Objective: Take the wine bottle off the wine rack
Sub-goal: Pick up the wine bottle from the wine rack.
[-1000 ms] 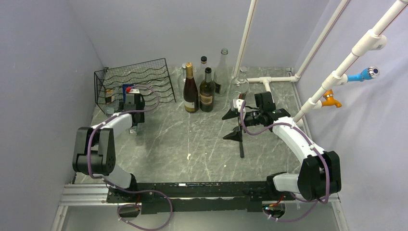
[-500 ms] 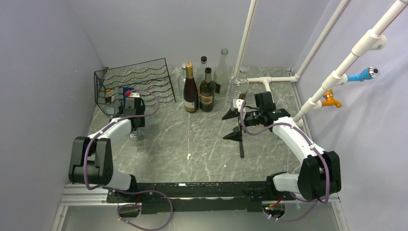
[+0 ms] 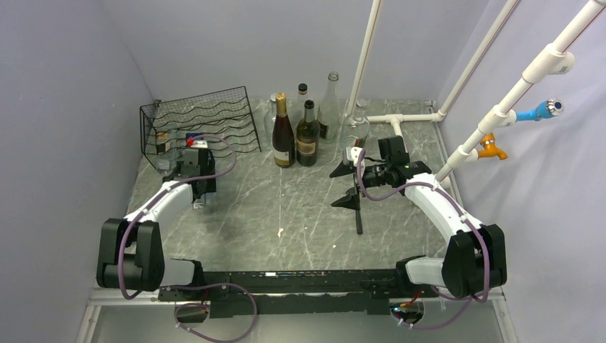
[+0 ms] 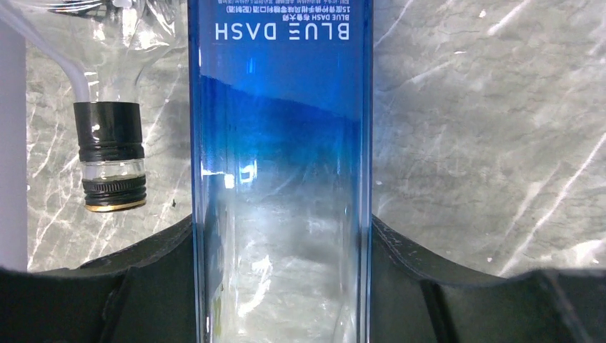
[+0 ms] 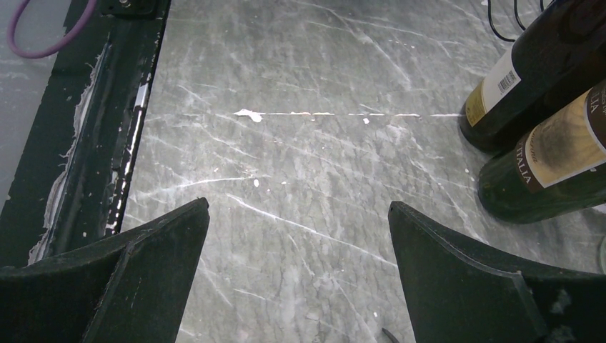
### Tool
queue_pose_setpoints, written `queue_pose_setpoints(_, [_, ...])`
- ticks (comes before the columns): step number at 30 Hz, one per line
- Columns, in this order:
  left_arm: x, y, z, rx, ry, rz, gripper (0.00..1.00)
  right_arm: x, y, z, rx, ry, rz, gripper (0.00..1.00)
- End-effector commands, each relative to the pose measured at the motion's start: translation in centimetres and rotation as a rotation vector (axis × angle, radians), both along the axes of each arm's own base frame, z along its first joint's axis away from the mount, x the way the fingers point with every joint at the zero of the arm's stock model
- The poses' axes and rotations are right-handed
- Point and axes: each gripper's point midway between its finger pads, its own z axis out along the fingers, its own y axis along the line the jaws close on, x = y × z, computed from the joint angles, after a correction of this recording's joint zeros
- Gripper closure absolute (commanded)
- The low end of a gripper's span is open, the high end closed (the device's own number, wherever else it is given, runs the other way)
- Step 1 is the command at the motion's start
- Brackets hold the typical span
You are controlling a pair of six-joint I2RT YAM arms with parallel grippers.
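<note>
The left arm (image 3: 163, 199) reaches forward, left tool (image 4: 282, 286) part-closed in a grip; right arm (image 3: 437, 206) bent inward, right tool (image 5: 296, 271) spread wide.

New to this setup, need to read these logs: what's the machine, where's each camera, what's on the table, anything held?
Two robot arms are bolted at the near edge of a grey table. The wide picture looks down from above and behind them; the other two come from a camera on each wrist. Back left stands a black wire wine rack; beside it, upright bottles; white pipes run along the right. The left gripper is closed on a blue bottle at the rack's front. The right gripper is open and empty above the table.
</note>
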Motion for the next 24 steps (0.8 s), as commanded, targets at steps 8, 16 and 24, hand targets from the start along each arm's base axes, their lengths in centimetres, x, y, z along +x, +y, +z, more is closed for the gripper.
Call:
queue_pose_setpoints(8, [1.8,-0.9,5.7,-0.078,-0.270,0.029,1.00,0.1,0.4,2.5,0.050,-0.076,0.037,0.00])
queue_pose_setpoints(16, [0.8,-2.0,6.0,-0.130,-0.290,0.007,1.00,0.0,0.4,2.6,0.053,-0.080,0.039,0.00])
queue_pose_setpoints(24, [-0.1,-3.6,6.3,-0.178,-0.298,-0.029,1.00,0.0,0.4,2.6,0.053,-0.081,0.039,0.00])
